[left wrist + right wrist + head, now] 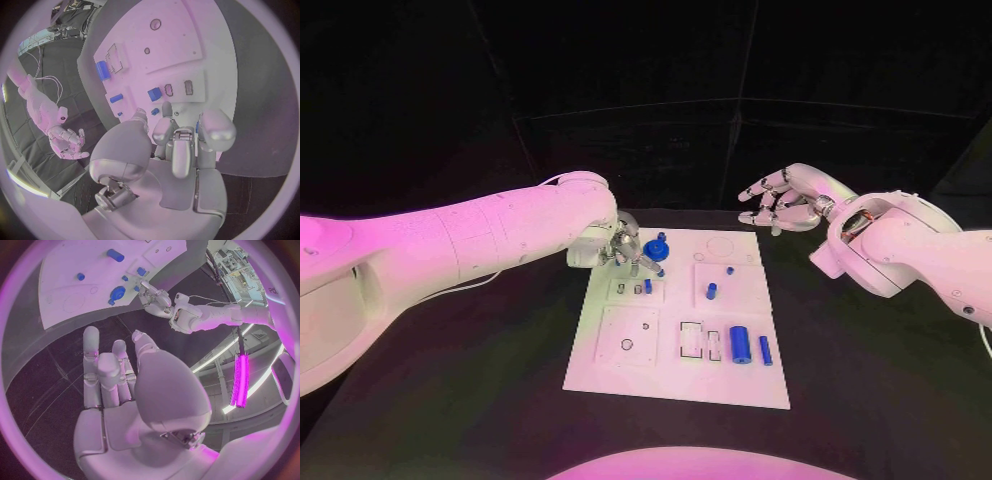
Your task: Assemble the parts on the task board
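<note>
Pink-magenta light, dark surroundings, glare on white arms, fisheye-bent wrist views

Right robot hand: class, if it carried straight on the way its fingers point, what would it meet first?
Judging from its wrist view, the right robot hand would probably reach the task board edge first; depth is unclear.

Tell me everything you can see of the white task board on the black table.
The white task board is a flat rectangular plate, seemingly rigid plastic, lying on the black table between the arms. It carries raised square panels with round holes and rectangular cut-outs. Small blue parts lie or stand on it. The left hand is over its far left corner, fingers among the parts; contact is unclear. The right hand hovers apart.
</note>
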Action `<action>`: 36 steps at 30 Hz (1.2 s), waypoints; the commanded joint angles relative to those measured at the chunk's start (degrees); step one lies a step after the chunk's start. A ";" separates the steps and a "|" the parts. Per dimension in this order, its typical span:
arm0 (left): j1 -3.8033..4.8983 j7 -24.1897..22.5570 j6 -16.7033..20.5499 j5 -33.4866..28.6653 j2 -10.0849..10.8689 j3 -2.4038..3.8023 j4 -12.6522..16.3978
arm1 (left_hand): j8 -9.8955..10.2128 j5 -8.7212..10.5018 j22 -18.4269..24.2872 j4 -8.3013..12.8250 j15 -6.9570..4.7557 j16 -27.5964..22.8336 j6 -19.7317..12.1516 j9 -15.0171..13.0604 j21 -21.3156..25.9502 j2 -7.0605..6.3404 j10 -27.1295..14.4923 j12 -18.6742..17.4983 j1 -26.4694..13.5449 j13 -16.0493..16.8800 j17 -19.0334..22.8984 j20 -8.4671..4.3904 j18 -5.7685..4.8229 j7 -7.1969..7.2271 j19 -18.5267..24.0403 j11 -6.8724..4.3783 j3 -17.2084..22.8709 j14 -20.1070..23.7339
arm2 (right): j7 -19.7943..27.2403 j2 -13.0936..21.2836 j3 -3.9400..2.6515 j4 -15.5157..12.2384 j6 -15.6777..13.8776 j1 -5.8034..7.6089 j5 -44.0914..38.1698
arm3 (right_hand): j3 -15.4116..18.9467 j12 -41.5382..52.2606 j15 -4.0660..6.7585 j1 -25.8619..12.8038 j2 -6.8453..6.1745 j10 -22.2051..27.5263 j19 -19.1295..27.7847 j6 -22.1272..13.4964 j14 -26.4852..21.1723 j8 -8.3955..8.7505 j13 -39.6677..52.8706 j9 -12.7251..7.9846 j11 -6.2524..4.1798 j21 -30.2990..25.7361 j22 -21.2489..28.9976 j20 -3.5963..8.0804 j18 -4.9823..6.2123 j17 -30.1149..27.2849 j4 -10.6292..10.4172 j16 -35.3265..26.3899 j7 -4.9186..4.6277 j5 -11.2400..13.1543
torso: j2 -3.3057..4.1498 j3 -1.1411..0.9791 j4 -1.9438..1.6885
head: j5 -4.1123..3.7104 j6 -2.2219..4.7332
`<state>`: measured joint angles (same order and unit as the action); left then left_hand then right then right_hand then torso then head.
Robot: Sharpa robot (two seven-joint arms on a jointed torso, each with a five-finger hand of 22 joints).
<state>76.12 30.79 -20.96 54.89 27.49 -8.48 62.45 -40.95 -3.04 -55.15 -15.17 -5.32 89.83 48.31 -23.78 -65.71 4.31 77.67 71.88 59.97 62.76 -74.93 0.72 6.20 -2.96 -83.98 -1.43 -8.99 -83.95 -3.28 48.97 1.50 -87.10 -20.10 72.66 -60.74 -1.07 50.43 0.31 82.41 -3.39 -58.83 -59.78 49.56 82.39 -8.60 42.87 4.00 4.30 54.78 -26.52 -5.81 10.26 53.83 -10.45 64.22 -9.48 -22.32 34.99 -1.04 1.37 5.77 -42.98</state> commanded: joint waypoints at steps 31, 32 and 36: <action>-1.54 0.19 -3.51 0.62 -2.76 0.03 -3.08 | -0.53 0.33 0.22 0.36 0.24 0.17 -1.20 -0.54 0.38 0.62 -0.78 -0.60 2.14 -0.55 -15.07 -0.03 0.22 -0.17 0.57 0.20 -0.89 -6.05 | 0.75 -1.26 -0.06 0.71 -1.86 0.13 -0.24 | 0.04 -0.73 0.05 -0.05 -1.08 0.06 -0.32 -1.13 -0.32 -0.62 -1.85 -0.03 -0.04 -1.51 0.88 0.01 0.31 -2.15 -1.06 -2.81 -0.03 -1.86 | 0.00 -0.03 -0.10 | -0.03 -0.66; -1.57 0.15 -3.54 0.62 -2.82 0.03 -3.08 | -0.54 0.33 0.23 0.37 0.25 0.17 -1.20 -0.54 0.39 0.62 -0.78 -0.60 2.14 -0.55 -15.07 -0.03 0.22 -0.17 0.57 0.20 -0.89 -6.05 | 0.73 -1.30 -0.06 0.74 -1.84 0.13 -0.24 | 0.03 -0.73 0.05 -0.04 -1.09 0.06 -0.33 -1.14 -0.32 -0.62 -1.87 -0.03 -0.03 -1.53 0.88 0.01 0.31 -2.18 -1.07 -2.85 -0.03 -1.88 | 0.01 -0.02 -0.08 | -0.02 -0.63; -1.65 0.04 -3.65 0.62 -3.00 0.03 -3.06 | -0.62 0.33 0.22 0.50 0.27 0.17 -1.32 -0.65 0.40 0.79 -0.83 -0.63 2.51 -0.61 -15.07 0.01 0.23 -0.19 0.59 0.23 -0.93 -6.05 | 0.59 -1.43 -0.06 0.86 -1.69 0.13 -0.24 | 0.03 -0.73 0.05 -0.04 -1.09 0.06 -0.33 -1.14 -0.32 -0.62 -1.87 -0.03 -0.03 -1.53 0.88 0.01 0.31 -2.18 -1.07 -2.85 -0.03 -1.88 | 0.01 -0.02 -0.06 | 0.00 -0.69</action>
<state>74.41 31.10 -23.75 55.26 24.56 -8.47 59.37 -41.27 -3.05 -54.92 -14.85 -5.31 89.82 47.28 -24.38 -65.46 5.29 77.06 71.65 61.89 62.21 -74.92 0.52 6.20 -3.16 -83.77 -1.23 -9.62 -83.95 -3.07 47.60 1.50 -86.24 -21.10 72.66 -60.80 -1.01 50.08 0.32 82.40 -3.83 -58.84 -59.79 48.79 82.39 -8.93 41.10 4.01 4.30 53.63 -25.73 -5.82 10.25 51.70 -11.13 61.72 -9.54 -24.00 34.97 -1.08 1.29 5.75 -43.65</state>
